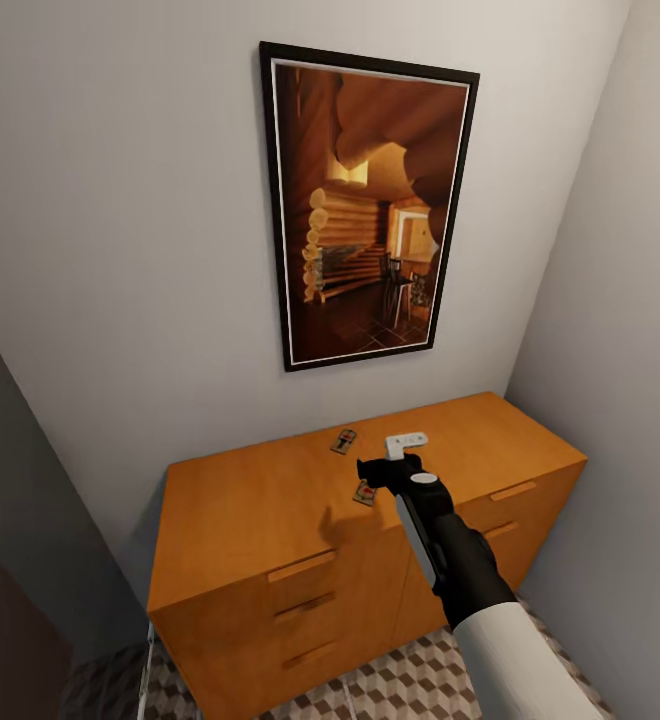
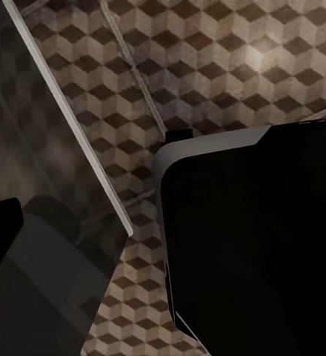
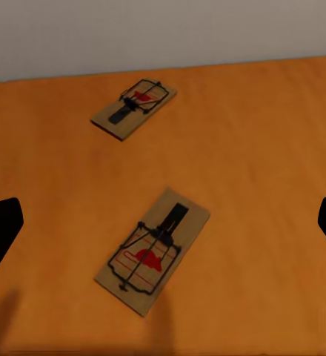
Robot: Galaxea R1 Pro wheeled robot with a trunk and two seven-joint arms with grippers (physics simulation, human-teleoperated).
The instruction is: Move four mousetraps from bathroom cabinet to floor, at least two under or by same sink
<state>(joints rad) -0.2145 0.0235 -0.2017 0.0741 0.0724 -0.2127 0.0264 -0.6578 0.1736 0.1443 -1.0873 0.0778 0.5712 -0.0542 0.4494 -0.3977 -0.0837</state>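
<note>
Two mousetraps lie flat on the orange-brown cabinet (image 1: 250,510): a far one (image 1: 344,441) (image 3: 133,109) near the wall and a near one (image 1: 364,493) (image 3: 153,250). My right gripper (image 1: 373,472) (image 3: 165,226) hovers open just above the near trap, its dark fingertips spread wide on either side of it and holding nothing. In the left wrist view, one dark fingertip (image 2: 1,236) sits at the frame's edge over the cube-patterned bathroom floor (image 2: 207,59) (image 1: 390,690), so the left gripper looks open and empty. The sink is out of view.
Nothing else rests on the cabinet top just right of the traps. A framed picture (image 1: 370,210) hangs above. Walls close in on both sides. My black body (image 2: 252,245) and a pale-edged panel (image 2: 74,126) stand over the floor.
</note>
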